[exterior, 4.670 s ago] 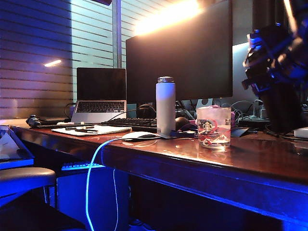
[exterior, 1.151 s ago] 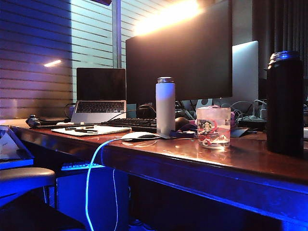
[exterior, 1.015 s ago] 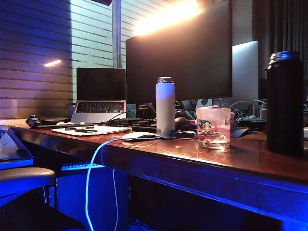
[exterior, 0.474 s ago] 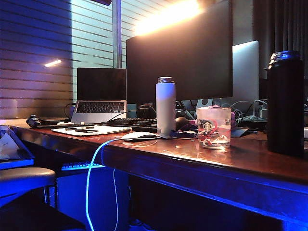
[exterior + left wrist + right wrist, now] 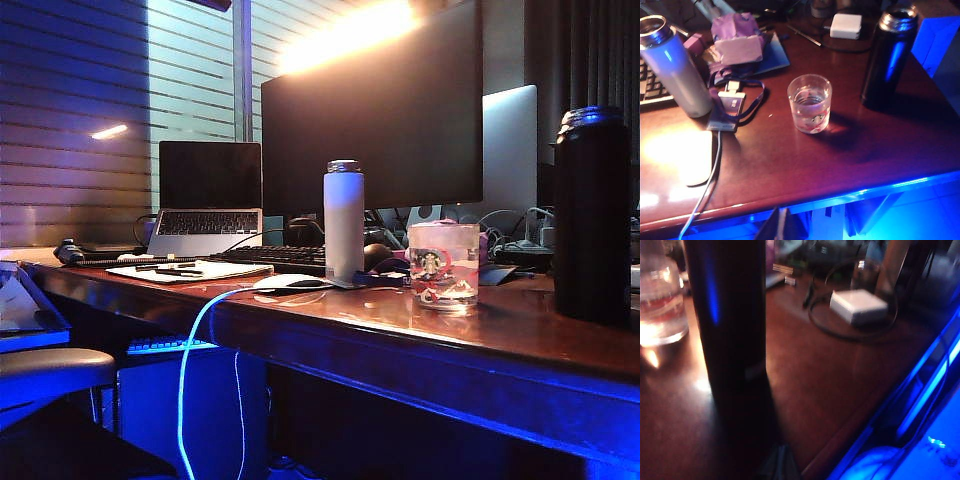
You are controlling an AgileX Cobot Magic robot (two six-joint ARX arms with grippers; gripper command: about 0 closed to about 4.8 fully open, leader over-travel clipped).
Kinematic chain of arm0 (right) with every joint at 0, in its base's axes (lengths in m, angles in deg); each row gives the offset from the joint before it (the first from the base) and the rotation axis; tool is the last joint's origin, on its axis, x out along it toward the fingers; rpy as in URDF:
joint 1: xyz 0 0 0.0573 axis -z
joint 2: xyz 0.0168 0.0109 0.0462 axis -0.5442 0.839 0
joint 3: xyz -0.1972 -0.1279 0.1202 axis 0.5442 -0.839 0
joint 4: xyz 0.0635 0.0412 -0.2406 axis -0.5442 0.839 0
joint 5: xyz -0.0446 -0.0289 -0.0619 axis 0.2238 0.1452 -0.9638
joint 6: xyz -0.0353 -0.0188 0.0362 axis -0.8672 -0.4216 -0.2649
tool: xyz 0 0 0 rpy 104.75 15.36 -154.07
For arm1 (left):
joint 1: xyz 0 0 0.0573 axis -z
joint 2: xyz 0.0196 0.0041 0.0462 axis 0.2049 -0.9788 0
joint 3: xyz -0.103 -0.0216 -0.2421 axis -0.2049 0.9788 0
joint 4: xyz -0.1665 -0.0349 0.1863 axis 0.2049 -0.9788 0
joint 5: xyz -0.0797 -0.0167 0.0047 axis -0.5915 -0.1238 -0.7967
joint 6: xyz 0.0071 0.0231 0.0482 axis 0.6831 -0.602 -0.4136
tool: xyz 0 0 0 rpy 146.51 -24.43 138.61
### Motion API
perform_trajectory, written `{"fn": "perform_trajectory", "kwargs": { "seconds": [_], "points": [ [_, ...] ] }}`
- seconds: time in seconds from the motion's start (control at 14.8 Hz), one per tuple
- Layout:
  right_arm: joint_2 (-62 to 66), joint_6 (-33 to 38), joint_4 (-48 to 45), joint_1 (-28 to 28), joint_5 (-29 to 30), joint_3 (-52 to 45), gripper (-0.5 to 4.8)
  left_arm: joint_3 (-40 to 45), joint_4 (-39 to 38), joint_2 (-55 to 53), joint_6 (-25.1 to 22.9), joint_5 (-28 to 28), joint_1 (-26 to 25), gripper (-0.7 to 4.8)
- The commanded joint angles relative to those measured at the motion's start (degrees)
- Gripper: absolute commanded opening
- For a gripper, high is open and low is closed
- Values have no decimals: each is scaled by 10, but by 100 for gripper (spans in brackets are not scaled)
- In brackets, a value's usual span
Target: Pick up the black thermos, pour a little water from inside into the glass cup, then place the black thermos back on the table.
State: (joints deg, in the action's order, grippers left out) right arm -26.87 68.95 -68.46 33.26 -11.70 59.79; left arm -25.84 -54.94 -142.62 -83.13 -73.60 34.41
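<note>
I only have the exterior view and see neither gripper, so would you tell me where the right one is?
Observer: The right gripper is shut and empty, low over the table, just short of the black thermos.
Operator: And the left one?
Observer: The left gripper sits out past the table's front edge, facing the glass cup; it is shut and empty.
Operator: Anything behind the thermos?
Observer: A white adapter, ringed by its cable.
</note>
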Motion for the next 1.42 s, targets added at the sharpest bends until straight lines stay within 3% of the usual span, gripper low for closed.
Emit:
{"fn": "perform_trajectory", "kwargs": {
  "seconds": [0.07,0.54,0.74,0.81,0.88,0.95,1.22,1.42],
  "points": [
    [-1,2,-5,0,7,-2,-1,-3,2,1,3,-2,0,-4],
    [-1,2,-5,0,8,-2,-1,-3,4,1,2,-2,0,-4],
    [-1,2,-5,0,8,-2,-1,-3,42,5,-12,58,0,-4],
    [-1,2,-5,0,8,-2,-1,-3,48,10,-16,110,0,-5],
    [-1,2,-6,0,8,-2,-1,2,48,25,-2,151,-16,-5],
    [-1,2,-6,0,8,-2,-1,14,54,39,10,151,-38,-5],
    [-1,2,-5,0,8,-2,-1,172,213,146,57,124,-122,-5],
    [-1,2,-5,0,8,-2,-1,306,263,246,82,129,-171,-5]
  ]
}}
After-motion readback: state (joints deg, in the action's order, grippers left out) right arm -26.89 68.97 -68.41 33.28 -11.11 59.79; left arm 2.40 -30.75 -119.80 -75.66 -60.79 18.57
